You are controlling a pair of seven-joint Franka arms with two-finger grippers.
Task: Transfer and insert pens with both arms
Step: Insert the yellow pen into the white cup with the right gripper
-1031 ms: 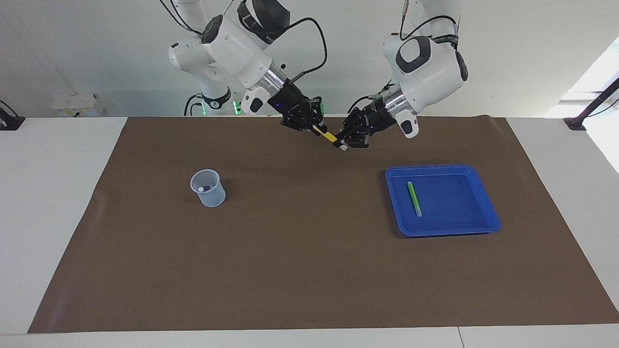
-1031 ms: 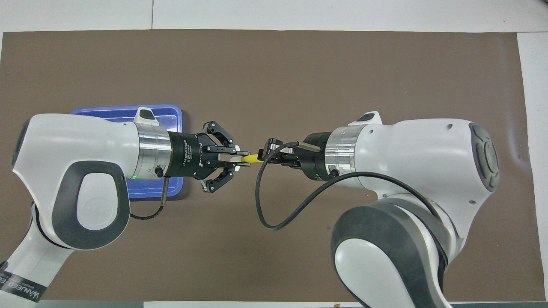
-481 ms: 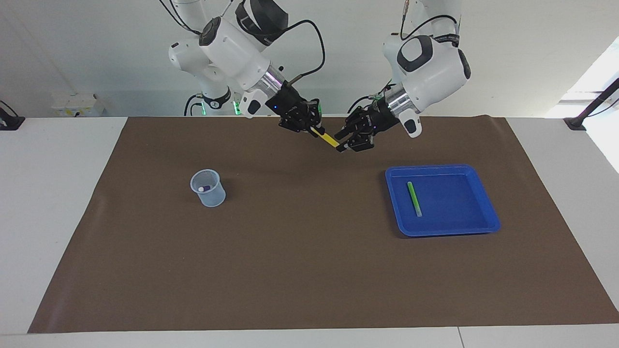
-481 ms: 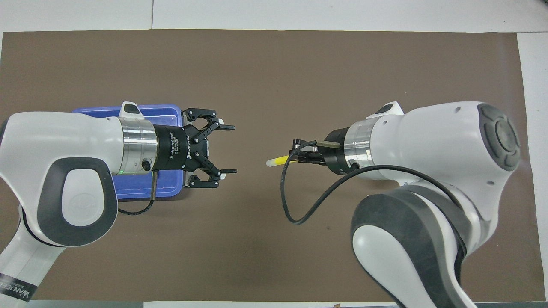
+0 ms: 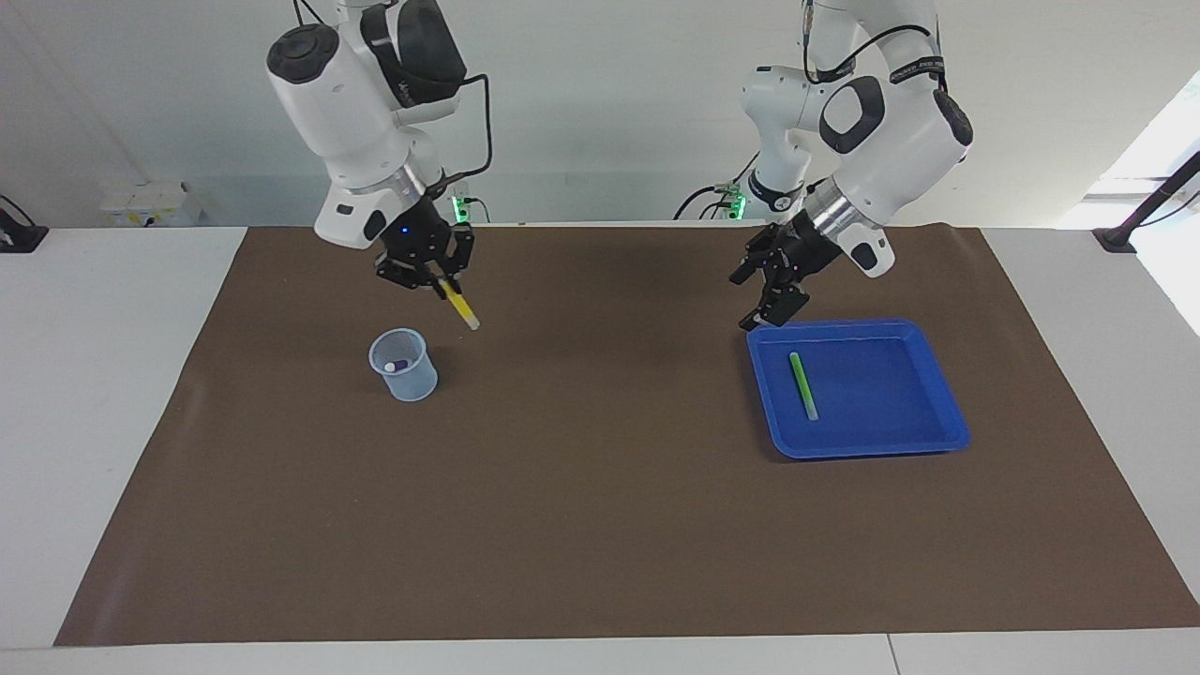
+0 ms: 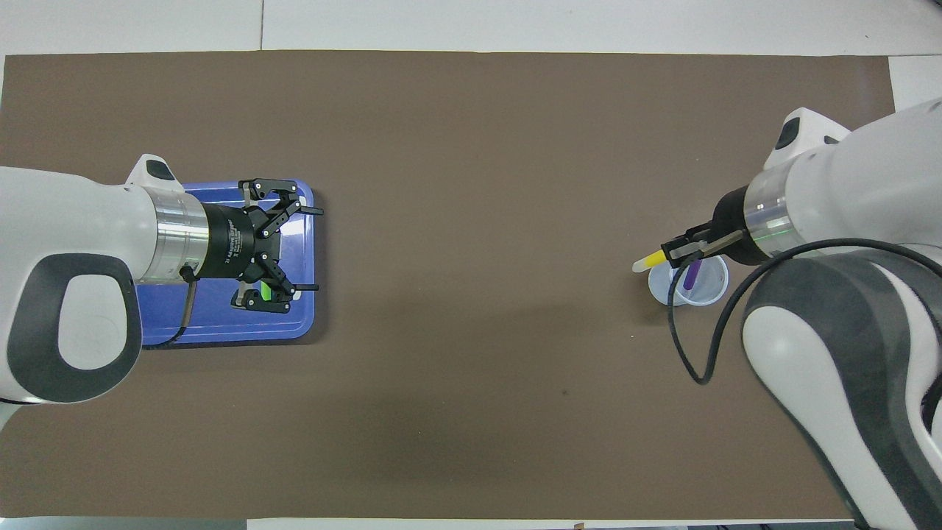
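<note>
1 purple pen (image 6: pixel 690 275) was seen in the cup (image 5: pixel 405 367). The yellow pen (image 5: pixel 460 307) was pinched by the right gripper (image 5: pixel 433 276), apparently high above the cup's 10 o'clock rim. The left gripper (image 5: pixel 771 292) was spread empty over the tray (image 5: pixel 867 442), where the green pen (image 5: pixel 802 385) remained.

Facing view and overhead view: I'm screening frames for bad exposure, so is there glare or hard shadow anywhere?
Facing view: blown-out daylight at the edge beyond the blue tray; soft shadows under the cup. Overhead view: even light, faint sheen on the tray floor.
</note>
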